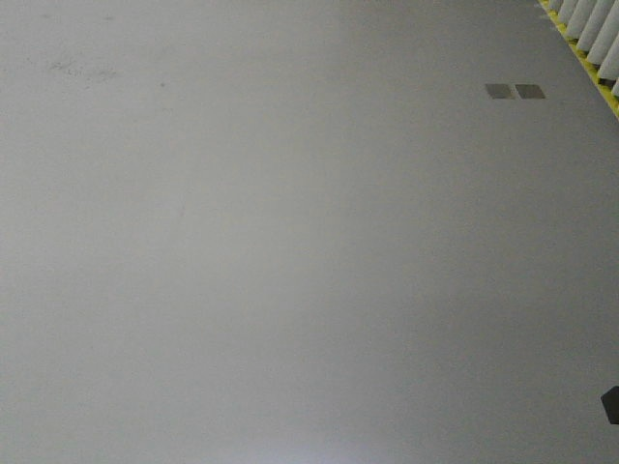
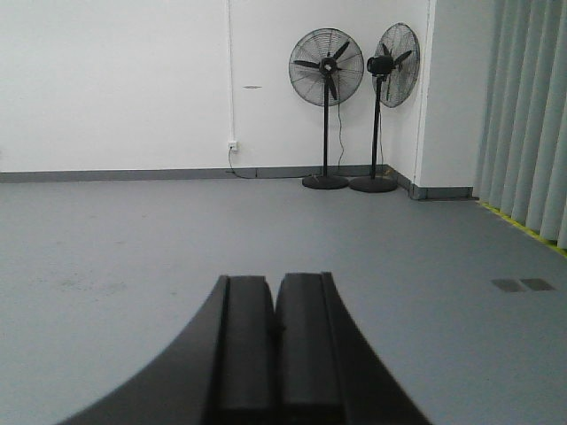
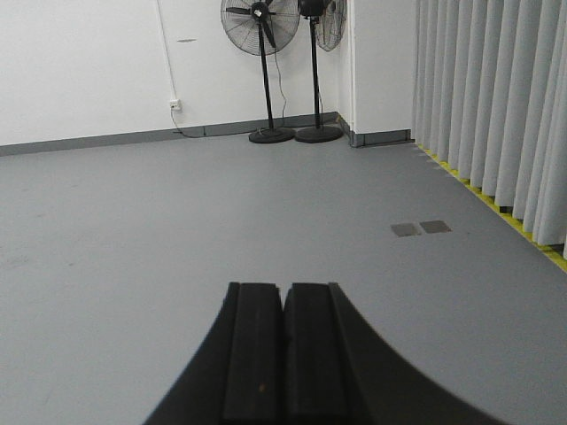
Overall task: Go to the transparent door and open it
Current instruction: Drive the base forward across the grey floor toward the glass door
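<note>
Left pincer [image 2: 275, 297]: the dark pads are pressed flat together and nothing is held between them. It is clenched on air. Right pincer [image 3: 283, 301]: the same is noted, pads shut against each other, nothing gripped.

Just beyond both pincers, bare grey floor [image 2: 133, 239] is seen. In the front view the floor fills the picture, and a small dark shape [image 1: 610, 404] is cut off at the lower right edge; what it is cannot be told.

Ahead and to the right of the right pincer, two small dark floor plates [image 3: 421, 227] are set side by side. Further right, a yellow line [image 3: 469, 190] is painted along the foot of pale vertical blinds [image 3: 496, 106].

Far ahead of the pincers, two black pedestal fans [image 2: 326, 66] are stood side by side near the corner, with their round bases close together. Behind them a white wall [image 2: 115, 80] is edged with a grey skirting [image 2: 133, 175]. A wall socket [image 2: 232, 143] is mounted left of the fans.

The transparent door is not caught in any of the three views, so its place cannot be told.
</note>
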{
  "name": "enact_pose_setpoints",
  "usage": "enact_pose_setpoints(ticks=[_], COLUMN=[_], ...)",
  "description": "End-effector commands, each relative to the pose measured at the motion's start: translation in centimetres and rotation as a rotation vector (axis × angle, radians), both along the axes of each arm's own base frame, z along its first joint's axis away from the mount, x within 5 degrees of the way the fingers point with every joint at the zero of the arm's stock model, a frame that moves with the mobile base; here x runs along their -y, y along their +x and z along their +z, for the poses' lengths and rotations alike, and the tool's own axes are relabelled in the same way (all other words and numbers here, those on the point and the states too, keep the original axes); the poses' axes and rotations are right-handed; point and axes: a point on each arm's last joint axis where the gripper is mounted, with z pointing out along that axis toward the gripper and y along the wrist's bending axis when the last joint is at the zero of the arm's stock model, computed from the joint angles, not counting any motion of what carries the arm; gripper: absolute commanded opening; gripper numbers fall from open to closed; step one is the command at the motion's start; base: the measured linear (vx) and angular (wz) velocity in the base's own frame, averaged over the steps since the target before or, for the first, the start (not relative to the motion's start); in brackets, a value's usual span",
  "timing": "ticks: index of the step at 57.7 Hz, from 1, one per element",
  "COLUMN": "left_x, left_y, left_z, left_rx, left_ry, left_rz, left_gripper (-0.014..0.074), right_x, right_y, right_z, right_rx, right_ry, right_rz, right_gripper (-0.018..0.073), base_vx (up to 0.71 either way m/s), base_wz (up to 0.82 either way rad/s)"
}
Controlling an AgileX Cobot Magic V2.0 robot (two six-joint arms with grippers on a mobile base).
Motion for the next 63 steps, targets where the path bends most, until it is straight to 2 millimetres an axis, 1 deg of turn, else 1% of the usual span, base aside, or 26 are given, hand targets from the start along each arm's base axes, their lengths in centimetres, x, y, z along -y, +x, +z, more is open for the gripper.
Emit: enact_pose_setpoints(ticks=[1,37,50,63], left_x=[0.05,0.05,0.05,0.05], left_y=[-0.03,-0.03,-0.03,-0.03], left_z=[0.22,0.22,0.22,0.22], left_rx=[0.068,0.068,0.068,0.068], left_ry=[-0.009,-0.009,-0.009,-0.009], left_rz=[-0.008,-0.008,-0.008,-0.008], left_gripper=[-0.0006,-0.0006,-0.0006,-0.0006], right_x=[0.03,0.03,0.03,0.03], right_y=[-0.08,-0.08,-0.08,-0.08], right_z=[0.69,0.69,0.69,0.69], right_rx=[0.092,0.092,0.092,0.092], right_ry=[-0.018,-0.018,-0.018,-0.018], right_rz=[-0.005,-0.005,-0.005,-0.005], right_gripper=[-0.0006,-0.0006,-0.0006,-0.0006], base_vx=[0.43,0.47,0.49,0.51], base_wz=[-0.02,0.03,0.27,0.47])
